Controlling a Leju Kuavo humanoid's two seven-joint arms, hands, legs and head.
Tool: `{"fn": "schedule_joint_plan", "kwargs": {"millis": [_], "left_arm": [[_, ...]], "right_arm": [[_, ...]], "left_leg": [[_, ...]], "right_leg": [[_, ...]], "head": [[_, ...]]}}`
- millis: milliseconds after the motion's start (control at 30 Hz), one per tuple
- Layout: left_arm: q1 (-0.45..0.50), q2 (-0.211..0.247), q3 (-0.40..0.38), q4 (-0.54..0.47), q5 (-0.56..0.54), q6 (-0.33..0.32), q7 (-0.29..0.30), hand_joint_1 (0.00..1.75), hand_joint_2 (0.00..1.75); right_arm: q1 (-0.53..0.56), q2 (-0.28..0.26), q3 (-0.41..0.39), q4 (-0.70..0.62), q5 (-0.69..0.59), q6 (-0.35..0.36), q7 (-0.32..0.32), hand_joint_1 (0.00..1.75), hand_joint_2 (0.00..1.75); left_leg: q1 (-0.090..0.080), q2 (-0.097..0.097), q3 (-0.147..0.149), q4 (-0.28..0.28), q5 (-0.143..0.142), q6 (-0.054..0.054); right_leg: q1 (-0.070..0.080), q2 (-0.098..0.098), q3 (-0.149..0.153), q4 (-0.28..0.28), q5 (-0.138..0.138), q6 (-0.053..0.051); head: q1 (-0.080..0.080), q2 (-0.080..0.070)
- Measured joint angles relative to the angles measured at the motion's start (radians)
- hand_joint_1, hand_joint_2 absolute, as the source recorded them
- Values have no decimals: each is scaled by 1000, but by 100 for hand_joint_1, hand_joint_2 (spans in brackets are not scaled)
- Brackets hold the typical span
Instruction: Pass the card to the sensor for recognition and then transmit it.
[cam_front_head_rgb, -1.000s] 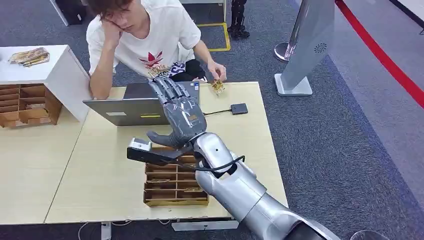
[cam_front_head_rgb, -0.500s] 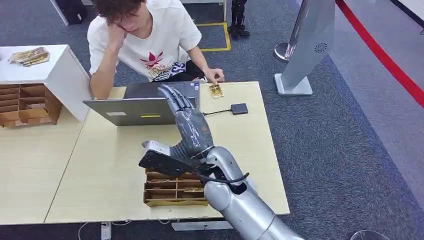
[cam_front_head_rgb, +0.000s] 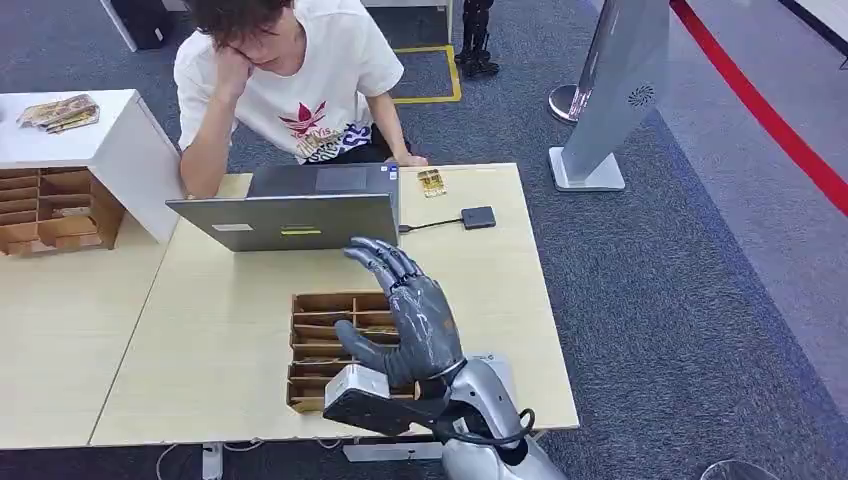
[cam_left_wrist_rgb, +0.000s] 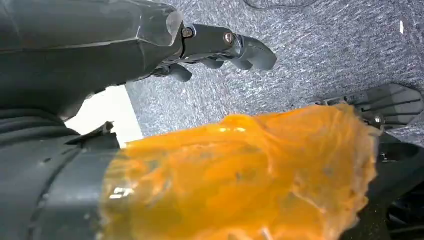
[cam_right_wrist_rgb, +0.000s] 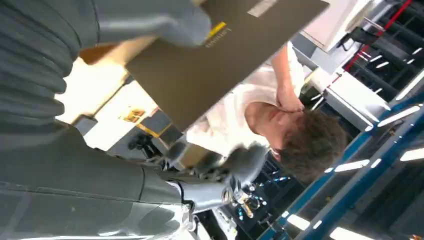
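The right hand (cam_front_head_rgb: 415, 325) is seen in the head view above the near part of the table (cam_front_head_rgb: 200, 330), over the wooden divided tray (cam_front_head_rgb: 330, 345). Its fingers (cam_front_head_rgb: 385, 262) are spread and slightly curved, the thumb held out to the side; nothing is held in it, so it is recorded as released. The tips of the fingers lie just short of the back of the laptop lid (cam_front_head_rgb: 285, 220). In the right wrist view the same lid (cam_right_wrist_rgb: 220, 55) is seen close beyond the thumb, with the person (cam_right_wrist_rgb: 280, 130) behind it.

The card (cam_front_head_rgb: 432, 182) lies flat on the far edge of the table, just right of the laptop and well apart from the right hand. The person's hand (cam_front_head_rgb: 408, 160) is near it at the table edge; contact between the two cannot be made out. The black sensor (cam_front_head_rgb: 478, 217) lies on the table nearer than the card, joined by a cable to the laptop side.

The left hand (cam_left_wrist_rgb: 220, 47) is noted in the left wrist view above grey carpet (cam_left_wrist_rgb: 310, 55), fingers loosely curled with nothing in them. An orange blurred mass (cam_left_wrist_rgb: 240, 175) covers the near part of that view; what it is cannot be told.

A white shelf unit (cam_front_head_rgb: 90, 150) stands at the table's left.
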Motion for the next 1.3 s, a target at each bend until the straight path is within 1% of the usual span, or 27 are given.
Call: {"fn": "schedule_joint_plan", "kwargs": {"millis": [167,333,600,633,700,767,833,867,933,1033,1067,1167,1200,1267,1300], "left_arm": [[4,2,1,0,4,6,-6,0,0],[6,3,1,0,7,6,-6,0,0],[7,3,1,0,7,6,-6,0,0],[7,3,1,0,7,6,-6,0,0],[7,3,1,0,7,6,-6,0,0],[7,3,1,0,7,6,-6,0,0],[7,3,1,0,7,6,-6,0,0],[7,3,1,0,7,6,-6,0,0],[7,3,1,0,6,5,-5,0,0],[7,3,1,0,6,4,-2,0,0],[7,3,1,0,6,4,-2,0,0],[7,3,1,0,7,3,1,0,0],[7,3,1,0,7,3,1,0,0],[7,3,1,0,7,3,2,0,0],[7,3,1,0,7,3,3,0,0]], "right_arm": [[18,-19,8,1,48,-32,10,175,175],[18,-30,18,14,135,-42,49,175,175],[18,-40,26,29,148,-49,57,175,175],[17,-41,26,30,148,-49,57,154,175],[17,-42,27,34,160,-49,64,141,175],[14,-43,29,39,200,-54,87,138,175],[5,-43,33,56,258,-62,116,129,175],[0,-43,34,63,279,-64,126,99,175],[-10,-43,38,85,324,-69,145,70,175],[-29,-42,50,120,359,-67,165,66,175],[-34,-41,51,132,369,-65,169,58,175],[-49,-34,59,165,382,-62,181,51,175],[-53,-32,62,175,387,-60,182,52,175],[-58,-27,64,191,389,-54,183,51,175],[-61,-25,66,201,390,-51,185,54,175]], "left_leg": [[0,0,0,0,0,0],[0,0,0,0,0,0],[0,0,0,0,0,0],[0,0,0,0,0,0],[0,0,0,0,0,0],[0,0,0,0,0,0],[0,0,0,0,0,0],[0,0,0,0,0,0],[0,0,0,0,0,0],[0,0,0,0,0,0],[0,0,0,0,0,0],[0,0,0,0,0,0],[0,0,0,0,0,0],[0,0,0,0,0,0],[0,0,0,0,0,0]], "right_leg": [[0,0,0,0,0,0],[0,0,0,0,0,0],[0,0,0,0,0,0],[0,0,0,0,0,0],[0,0,0,0,0,0],[0,0,0,0,0,0],[0,0,0,0,0,0],[0,0,0,0,0,0],[0,0,0,0,0,0],[0,0,0,0,0,0],[0,0,0,0,0,0],[0,0,0,0,0,0],[0,0,0,0,0,0],[0,0,0,0,0,0],[0,0,0,0,0,0]], "head": [[0,0],[0,0],[0,0],[0,0],[0,0],[0,0],[0,0],[0,0],[0,0],[0,0],[0,0],[0,0],[0,0],[0,0],[0,0]]}}
